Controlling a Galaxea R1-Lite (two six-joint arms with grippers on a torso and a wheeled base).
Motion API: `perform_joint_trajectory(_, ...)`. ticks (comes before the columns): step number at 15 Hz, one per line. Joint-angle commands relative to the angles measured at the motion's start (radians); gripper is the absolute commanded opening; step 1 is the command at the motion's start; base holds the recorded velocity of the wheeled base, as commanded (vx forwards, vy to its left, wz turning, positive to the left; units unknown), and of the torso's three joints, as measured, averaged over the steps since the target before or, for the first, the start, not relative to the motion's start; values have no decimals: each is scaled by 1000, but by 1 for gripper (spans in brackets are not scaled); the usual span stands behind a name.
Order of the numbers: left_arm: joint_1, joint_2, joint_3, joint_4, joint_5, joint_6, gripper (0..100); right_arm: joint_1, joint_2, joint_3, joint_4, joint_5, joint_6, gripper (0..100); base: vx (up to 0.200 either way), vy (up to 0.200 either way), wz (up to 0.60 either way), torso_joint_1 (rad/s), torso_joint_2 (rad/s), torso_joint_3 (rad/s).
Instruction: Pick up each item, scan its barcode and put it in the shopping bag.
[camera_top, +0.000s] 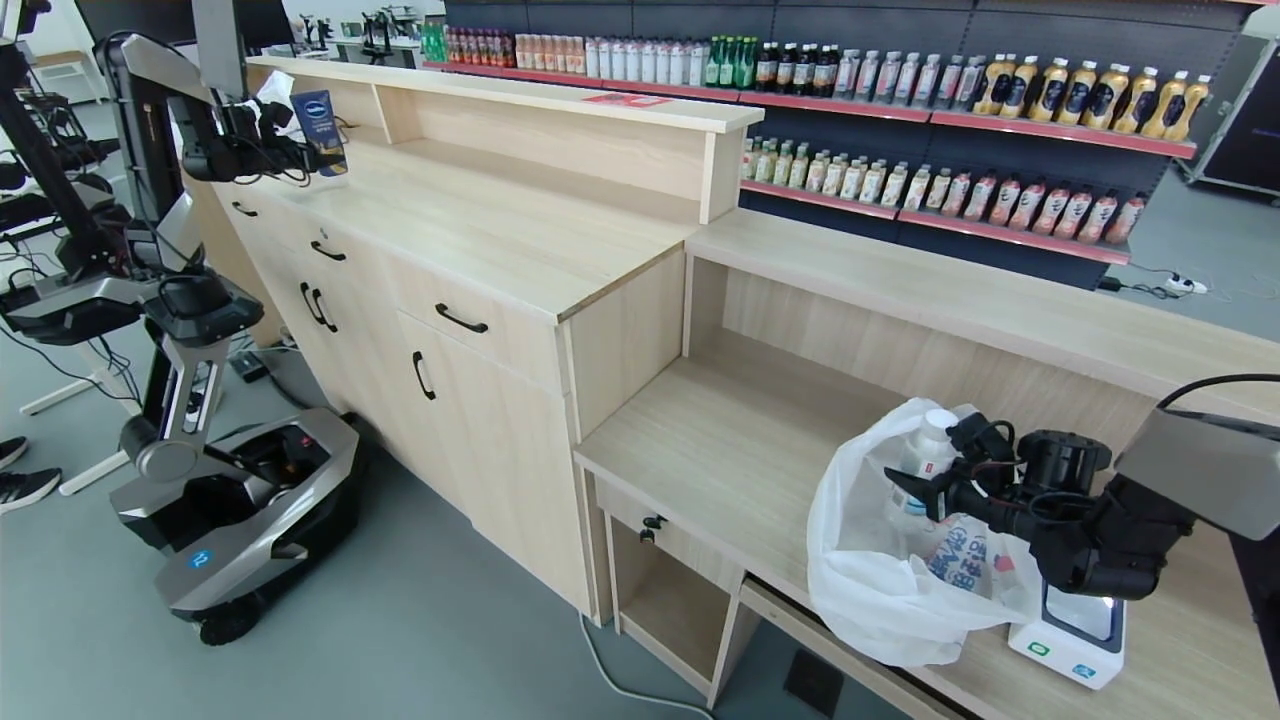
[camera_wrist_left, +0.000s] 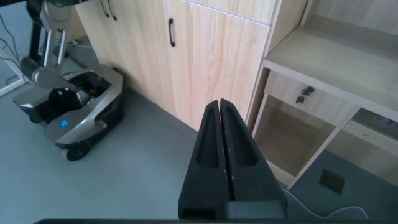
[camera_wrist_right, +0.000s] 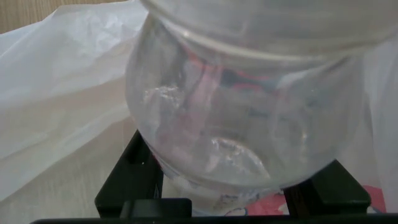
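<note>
Bottle (camera_top: 925, 452) is hanging cap up in your right hand (camera_top: 940, 468), which is clamping it from both sides. It is sitting at the open mouth of the shopping bag (camera_top: 870, 590), on the table (camera_top: 720, 440) just left of the scanner (camera_top: 1065, 640). Judging by that, you are bagging it. Be taking it straight down until its base is resting on what is lying inside, and only then be parting the fingers, since a release from the rim is likely to fold the thin bag. Your left hand (camera_wrist_left: 219, 106) is hanging above the floor before the cabinets, its fingers pressed together on nothing.
</note>
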Motion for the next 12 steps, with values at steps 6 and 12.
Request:
perform_joint_trajectory(6,1,0,0,0,1,0,0,-5,8,1,5,-2,-1,100,0,0,0,0,0,0)
perform_joint_trajectory(12,1,0,0,0,1,0,0,-50,-245,81,42,0,38,100,0,0,0,0,0,0)
